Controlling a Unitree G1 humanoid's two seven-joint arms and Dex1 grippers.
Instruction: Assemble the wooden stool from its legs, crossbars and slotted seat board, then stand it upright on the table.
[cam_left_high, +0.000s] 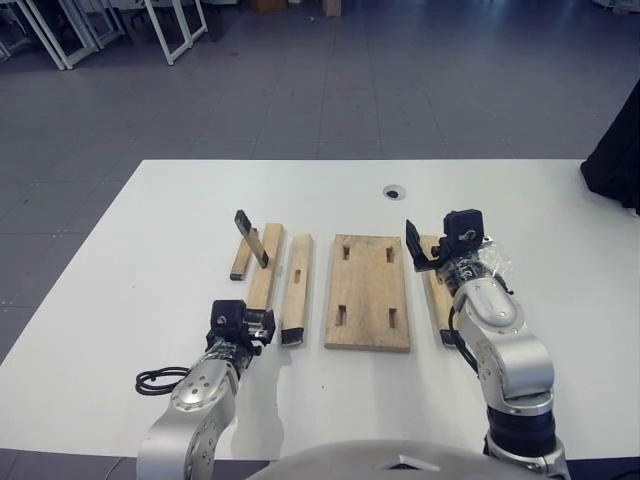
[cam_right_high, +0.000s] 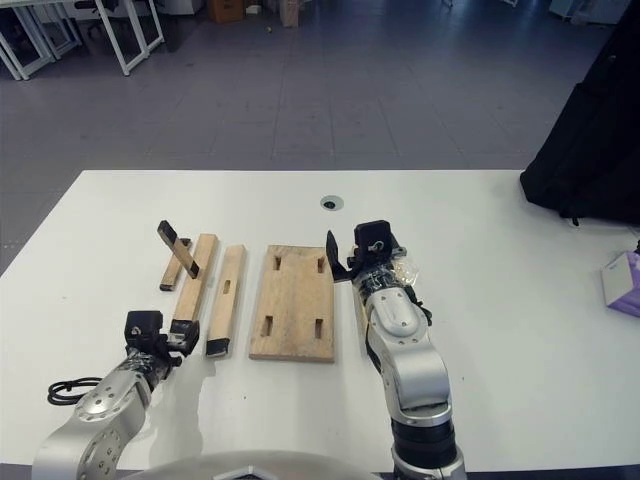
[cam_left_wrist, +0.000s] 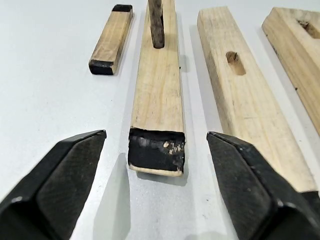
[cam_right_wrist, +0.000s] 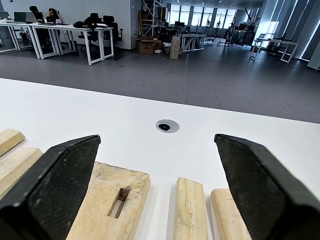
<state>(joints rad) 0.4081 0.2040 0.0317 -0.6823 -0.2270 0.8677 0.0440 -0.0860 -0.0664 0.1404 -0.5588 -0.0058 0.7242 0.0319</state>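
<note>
You're in an open lab or office hall.
Your white bench (cam_left_high: 130, 260) stands on grey floor (cam_left_high: 330, 90); behind it are desks (cam_right_wrist: 75, 30), office chairs (cam_right_wrist: 100, 21), cardboard boxes (cam_right_wrist: 146, 47) and tall windows (cam_right_wrist: 220, 15).

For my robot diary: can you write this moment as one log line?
left gripper: open, at leg end | right gripper: open, beside seat board | seat board: flat, slots empty

Grey tiled floor (cam_right_wrist: 200, 85), white-framed desks (cam_right_wrist: 75, 31) with dark office chairs (cam_right_wrist: 97, 20), cardboard boxes (cam_right_wrist: 146, 47), bright windows (cam_right_wrist: 200, 12) beyond
</note>
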